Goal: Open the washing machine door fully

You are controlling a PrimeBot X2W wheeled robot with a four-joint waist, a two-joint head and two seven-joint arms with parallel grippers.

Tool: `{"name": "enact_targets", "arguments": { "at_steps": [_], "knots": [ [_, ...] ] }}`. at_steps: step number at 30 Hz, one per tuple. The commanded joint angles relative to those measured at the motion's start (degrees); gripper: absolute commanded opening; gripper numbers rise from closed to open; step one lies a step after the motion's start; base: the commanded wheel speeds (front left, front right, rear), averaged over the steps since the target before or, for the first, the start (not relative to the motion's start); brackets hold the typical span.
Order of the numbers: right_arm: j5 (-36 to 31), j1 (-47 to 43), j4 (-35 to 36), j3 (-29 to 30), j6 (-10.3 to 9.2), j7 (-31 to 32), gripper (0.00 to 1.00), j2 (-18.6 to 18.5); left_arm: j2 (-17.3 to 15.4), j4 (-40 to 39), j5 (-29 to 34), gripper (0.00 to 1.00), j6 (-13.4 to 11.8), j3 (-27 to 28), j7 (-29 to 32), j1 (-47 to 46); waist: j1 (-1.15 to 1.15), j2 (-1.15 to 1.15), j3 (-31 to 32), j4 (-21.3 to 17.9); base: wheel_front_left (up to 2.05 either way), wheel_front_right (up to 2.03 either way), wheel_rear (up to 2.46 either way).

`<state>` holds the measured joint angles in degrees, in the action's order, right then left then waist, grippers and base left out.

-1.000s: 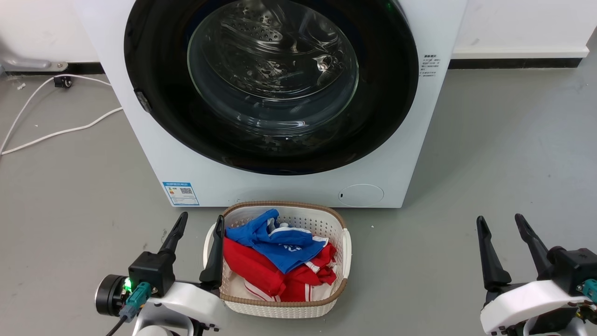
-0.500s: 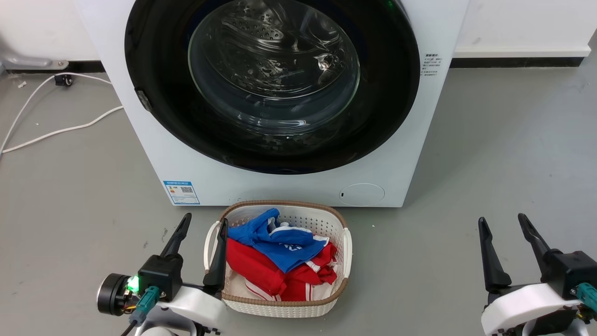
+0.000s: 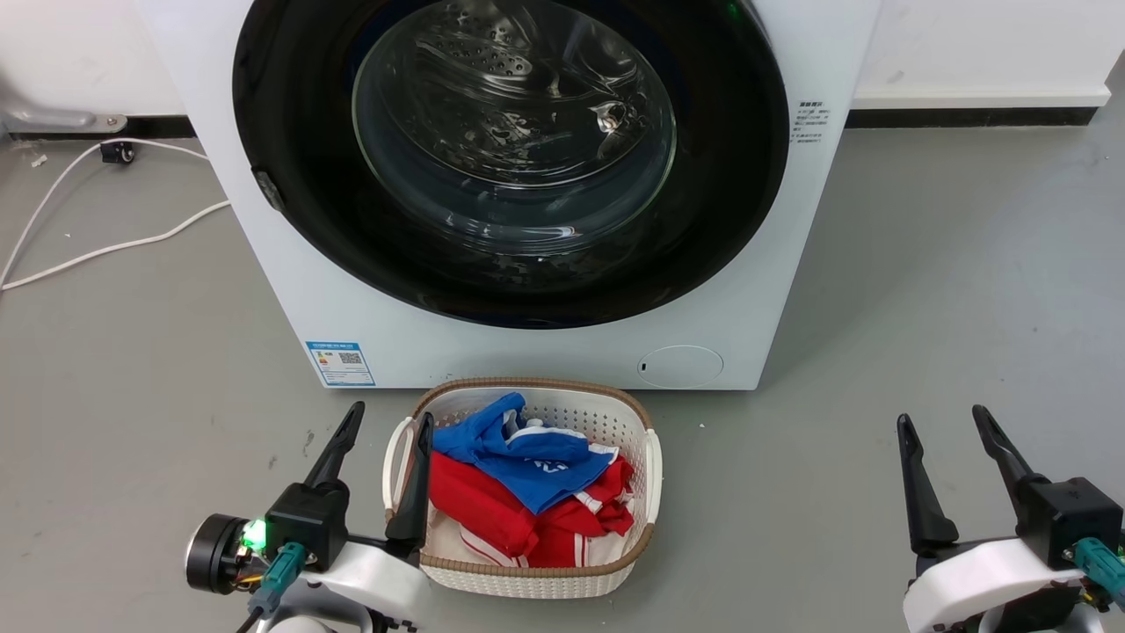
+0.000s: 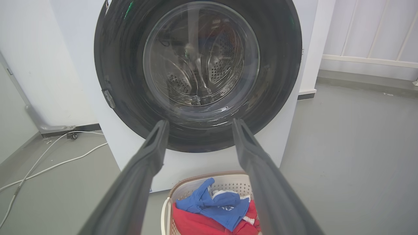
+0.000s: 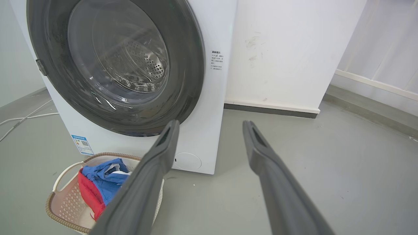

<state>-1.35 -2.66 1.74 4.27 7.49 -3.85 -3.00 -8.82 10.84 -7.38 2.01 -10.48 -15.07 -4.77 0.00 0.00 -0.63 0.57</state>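
Head view: the washing machine door (image 3: 514, 158) is closed; left gripper (image 3: 390, 413) and right gripper (image 3: 940, 415) gape empty; reaching could clip the laundry basket (image 3: 536, 384).

No word or number can be read outright; a blue label (image 3: 341, 363) sits low on the white front of the washing machine (image 3: 492, 352), toward the left of the head view, with a blue header strip, a small coloured mark and a square code like a QR code, its print too small to make out; a short block of dark print (image 3: 809, 121) in several lines stands higher on the same front near its right edge, also illegible; the blue garment (image 3: 527, 457) in the basket (image 3: 536, 580) bears faint white marks, unreadable.
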Motion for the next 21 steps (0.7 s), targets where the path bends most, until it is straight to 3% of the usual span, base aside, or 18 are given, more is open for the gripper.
{"name": "enact_targets", "arguments": {
  "at_steps": [1, 15, 16, 17, 21],
  "knots": [
    [0.38, 0.26, -0.22, -0.03, 0.0, -0.3, 1.0, 0.19, 0.08, 0.13, -0.26, 1.0, 0.14, 0.23, -0.13, -0.18, 0.0, 0.0, -0.01, -0.06, 0.0, 0.0, 0.0],
    [2.88, 0.8, -1.74, 0.15, 0.0, -0.73, 1.0, 0.19, 0.99, 1.28, -0.97, 1.0, 0.76, 1.21, -0.13, 0.07, 0.0, 0.0, 0.24, -0.21, 0.0, 0.0, 0.0],
    [3.89, 0.84, -1.85, 0.07, 0.01, -0.7, 0.15, 0.19, 1.03, 1.32, -1.01, 1.0, 0.76, 1.25, -0.13, 0.08, 0.0, 0.0, 0.27, -0.2, 0.0, 0.0, 0.0],
    [4.65, 0.94, -1.81, -0.02, 0.01, -0.94, 0.0, 0.19, 1.09, 1.39, -1.04, 1.0, 0.81, 1.31, -0.13, 0.06, 0.0, 0.0, 0.3, -0.17, 0.0, 0.0, 0.0],
    [8.72, 0.66, -2.17, -0.29, 0.01, -0.22, 0.0, 0.18, 1.22, 1.55, -1.16, 1.0, 0.8, 1.61, -0.13, 0.25, 0.0, 0.0, 0.53, -0.16, 0.0, 0.0, 0.0]
  ]
}}
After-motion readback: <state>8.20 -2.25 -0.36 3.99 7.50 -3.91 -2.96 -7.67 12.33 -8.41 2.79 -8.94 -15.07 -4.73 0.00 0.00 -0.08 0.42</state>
